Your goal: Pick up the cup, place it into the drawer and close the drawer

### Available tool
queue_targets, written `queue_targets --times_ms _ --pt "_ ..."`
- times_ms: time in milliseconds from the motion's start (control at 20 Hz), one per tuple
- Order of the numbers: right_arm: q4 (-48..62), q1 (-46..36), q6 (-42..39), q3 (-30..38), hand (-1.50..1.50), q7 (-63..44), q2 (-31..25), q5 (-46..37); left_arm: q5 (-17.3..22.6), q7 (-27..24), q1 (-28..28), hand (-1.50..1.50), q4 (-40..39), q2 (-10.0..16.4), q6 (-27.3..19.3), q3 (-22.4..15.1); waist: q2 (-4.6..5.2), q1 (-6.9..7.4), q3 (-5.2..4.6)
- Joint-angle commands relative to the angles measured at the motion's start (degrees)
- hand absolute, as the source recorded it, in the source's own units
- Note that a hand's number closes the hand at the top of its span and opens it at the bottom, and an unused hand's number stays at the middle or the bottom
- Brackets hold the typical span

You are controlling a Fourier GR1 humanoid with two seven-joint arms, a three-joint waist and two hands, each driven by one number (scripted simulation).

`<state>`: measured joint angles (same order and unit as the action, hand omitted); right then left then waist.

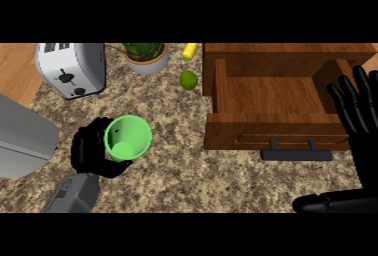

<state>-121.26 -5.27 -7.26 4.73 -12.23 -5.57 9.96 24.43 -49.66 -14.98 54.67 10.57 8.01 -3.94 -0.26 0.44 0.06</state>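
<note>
Bare counter [177, 165] runs between the cup [127, 136] in the left hand [88, 150] and the drawer [251, 125], open from above; its left and front walls stand in the way, black handle [295, 155] juts out in front. Right hand [358, 110], fingers straight, stands over the drawer's right wall. Green fruit [189, 80] just beside the drawer's left wall, toaster [70, 70] and potted plant [146, 57] farther back, grey appliance [22, 135] left of the cup

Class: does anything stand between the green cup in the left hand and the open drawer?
Nothing visible does. Only bare counter lies between the cup and the drawer; the lime sits farther back, off that path. The drawer's own side wall rises there.
</note>
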Motion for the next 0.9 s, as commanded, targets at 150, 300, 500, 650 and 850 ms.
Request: queue_targets --times_ms 150,300,500,650,850 --pt "2.4 1.8 -1.3 -0.6 -1.5 3.2 0.6 -0.7 2.1 17.2 -0.3 1.5 21.8 0.2 -4.9 -2.4 0.02 0.06 0.02" --pt "2.6 2.6 -2.6 1.0 -1.5 3.9 -0.3 1.3 1.7 23.2 -2.2 1.5 25.9 -2.2 -8.9 -3.9 0.06 -0.29 0.01" --pt "1.4 0.4 -0.3 -0.1 -1.5 1.9 0.2 -1.1 1.1 28.4 -8.4 1.5 28.1 -2.1 -11.4 -2.0 0.17 -0.48 -0.04" --pt "0.5 0.7 -1.2 0.3 -1.5 1.2 -0.6 -0.4 -2.5 32.5 -14.1 1.5 28.6 -4.4 -17.0 -3.8 0.17 -0.64 -0.03" --pt "5.0 0.0 -0.9 0.2 -1.5 4.8 0.3 -2.1 -3.4 36.0 -23.5 1.5 22.6 -5.2 -18.1 -1.5 0.32 -0.81 -0.03"
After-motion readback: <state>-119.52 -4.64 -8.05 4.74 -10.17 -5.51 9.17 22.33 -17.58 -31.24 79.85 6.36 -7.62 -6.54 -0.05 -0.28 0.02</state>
